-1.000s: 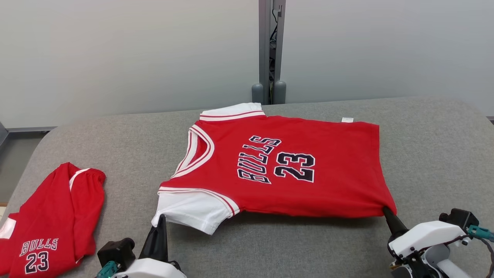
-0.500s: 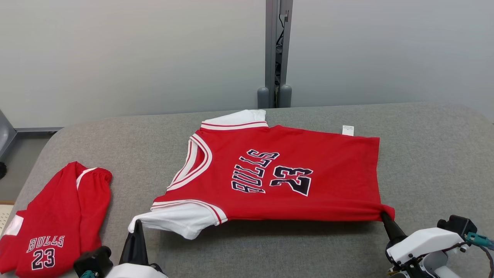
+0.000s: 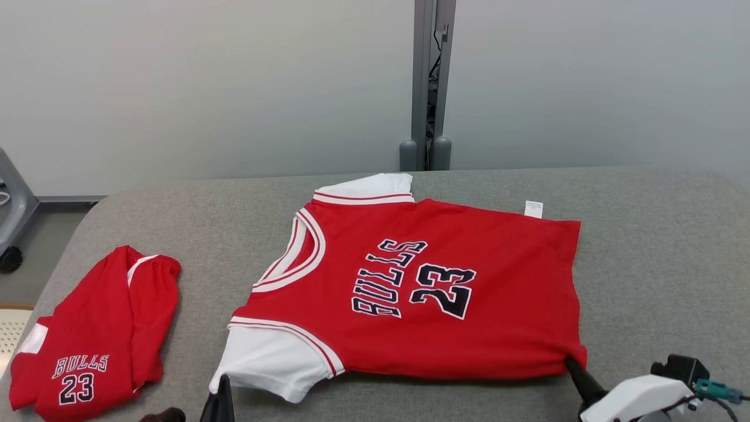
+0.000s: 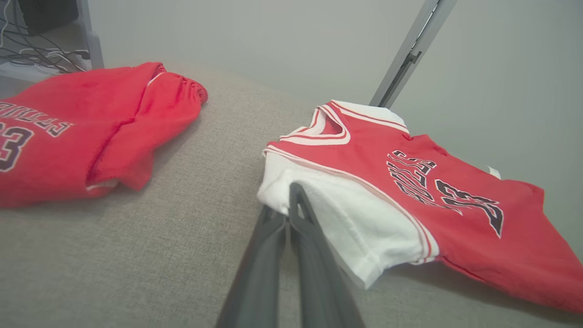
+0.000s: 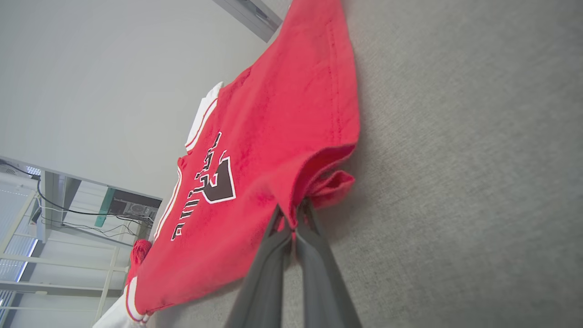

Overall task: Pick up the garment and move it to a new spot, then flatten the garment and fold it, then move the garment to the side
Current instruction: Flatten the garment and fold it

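Pale grey wall [image 3: 176, 88] behind a grey fabric counter [image 3: 644, 234] — a metal post [image 3: 423, 76] splits the wall, floor [image 3: 35, 258] at left.

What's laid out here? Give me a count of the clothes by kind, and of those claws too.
Jerseys: 1, the red jersey
Shorts: 1, the folded red shorts
Claws: 2, the left claw and the right claw, each pinching an edge of the red jersey
Total: 4

Grey padded table [image 3: 656, 246]: red jersey [image 3: 498, 281] centre, red shorts [image 3: 99, 328] left.
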`<state>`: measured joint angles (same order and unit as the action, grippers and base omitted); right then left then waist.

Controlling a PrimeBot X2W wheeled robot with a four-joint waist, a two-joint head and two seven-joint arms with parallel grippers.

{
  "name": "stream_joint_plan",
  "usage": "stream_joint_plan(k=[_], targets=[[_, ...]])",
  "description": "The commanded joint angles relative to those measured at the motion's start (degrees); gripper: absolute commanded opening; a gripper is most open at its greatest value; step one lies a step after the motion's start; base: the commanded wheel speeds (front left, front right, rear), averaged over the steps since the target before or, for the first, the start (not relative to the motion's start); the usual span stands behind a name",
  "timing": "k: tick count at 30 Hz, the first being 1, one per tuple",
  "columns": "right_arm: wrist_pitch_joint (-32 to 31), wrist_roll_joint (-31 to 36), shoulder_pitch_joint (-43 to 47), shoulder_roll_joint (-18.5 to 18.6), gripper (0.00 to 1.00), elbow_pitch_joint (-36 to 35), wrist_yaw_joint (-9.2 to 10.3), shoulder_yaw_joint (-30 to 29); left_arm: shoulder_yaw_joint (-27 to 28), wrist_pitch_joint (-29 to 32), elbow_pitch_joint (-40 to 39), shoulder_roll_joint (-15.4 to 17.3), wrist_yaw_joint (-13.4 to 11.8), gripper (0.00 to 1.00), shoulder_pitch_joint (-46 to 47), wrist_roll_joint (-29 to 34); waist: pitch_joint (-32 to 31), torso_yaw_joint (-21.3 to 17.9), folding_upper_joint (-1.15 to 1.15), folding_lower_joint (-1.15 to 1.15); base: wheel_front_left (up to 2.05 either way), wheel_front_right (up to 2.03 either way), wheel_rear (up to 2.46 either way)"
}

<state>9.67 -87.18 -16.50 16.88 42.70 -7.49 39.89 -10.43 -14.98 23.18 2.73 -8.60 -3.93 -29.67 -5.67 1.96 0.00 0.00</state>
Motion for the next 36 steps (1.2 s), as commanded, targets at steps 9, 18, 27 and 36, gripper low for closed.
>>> stream_joint_plan(k=[9,18,27,36], targets=[[-1.30,0.37,3.55,1.74,0.00,-1.51,-0.01,1.90,1.18,-0.23,0.85,0.32,0.63,0.00,-3.28,0.17,-1.34,-0.04,0.00,0.00,0.00,0.00,0.00],[-3.02,-0.53,6.51,2.95,0.00,-1.82,-0.01,2.49,1.99,-0.23,0.63,0.30,0.92,0.00,-5.67,0.94,-2.47,0.97,0.00,0.00,0.00,0.00,0.00],[-5.72,-1.73,9.53,4.23,0.00,-3.05,-0.01,3.03,2.53,-0.23,-0.03,0.32,0.85,0.00,-8.38,1.01,-3.49,1.36,0.00,0.00,0.00,0.00,0.00],[-4.94,-1.80,8.29,4.27,0.00,-3.86,-0.01,2.05,1.97,-0.23,-2.70,0.30,1.34,0.00,-6.36,1.66,-2.47,0.48,0.00,0.00,0.00,0.00,0.00]])
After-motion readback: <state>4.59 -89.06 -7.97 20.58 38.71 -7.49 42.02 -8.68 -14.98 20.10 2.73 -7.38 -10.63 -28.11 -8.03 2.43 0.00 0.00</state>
